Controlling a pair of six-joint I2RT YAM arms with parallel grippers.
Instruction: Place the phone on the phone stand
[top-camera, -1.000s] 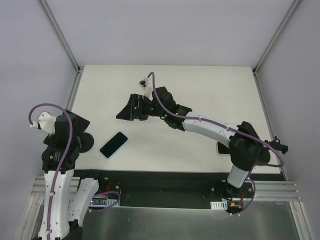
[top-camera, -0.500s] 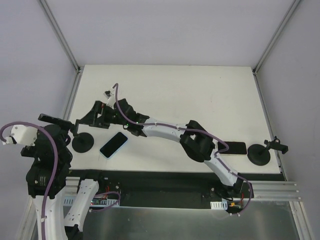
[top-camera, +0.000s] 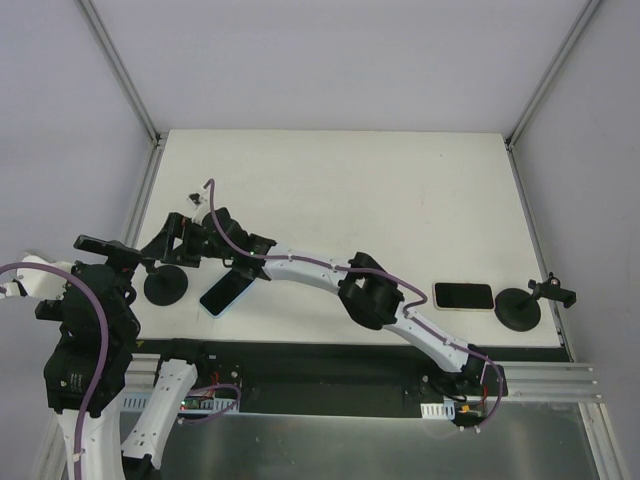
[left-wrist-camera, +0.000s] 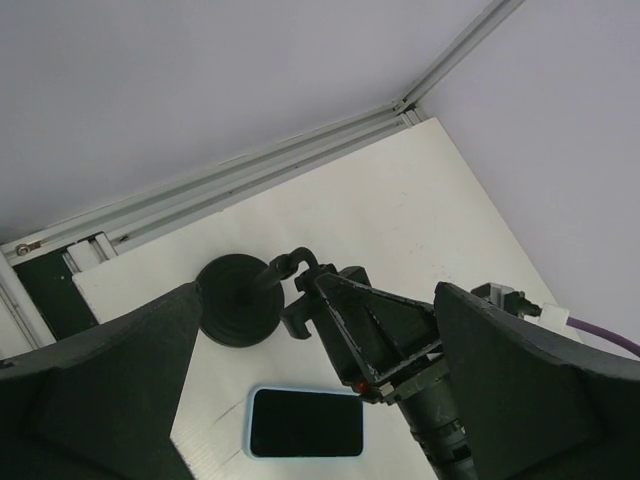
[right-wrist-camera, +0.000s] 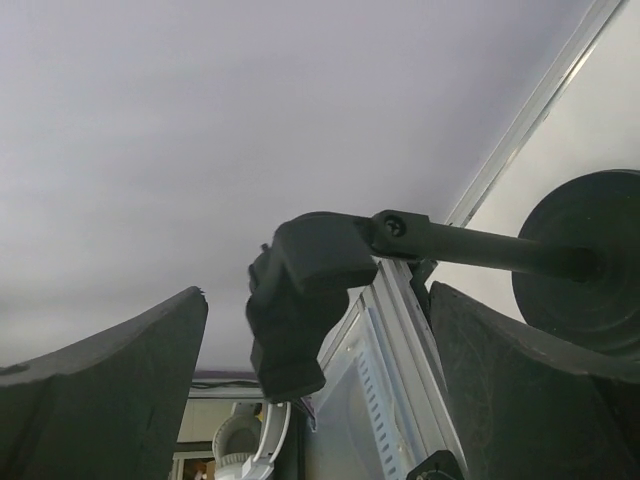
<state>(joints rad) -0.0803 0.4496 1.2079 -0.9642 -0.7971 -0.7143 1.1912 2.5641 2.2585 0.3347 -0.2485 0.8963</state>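
Your right hand (top-camera: 162, 240), spread and empty, straddles the phone stand (top-camera: 165, 287); a careless swing could topple it onto the phone (top-camera: 227, 290).

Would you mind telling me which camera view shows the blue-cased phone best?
The left wrist view: the blue-cased phone lies whole and large, screen up, beside the phone stand. The top external view shows it small, beside the right arm. The right wrist view misses it.
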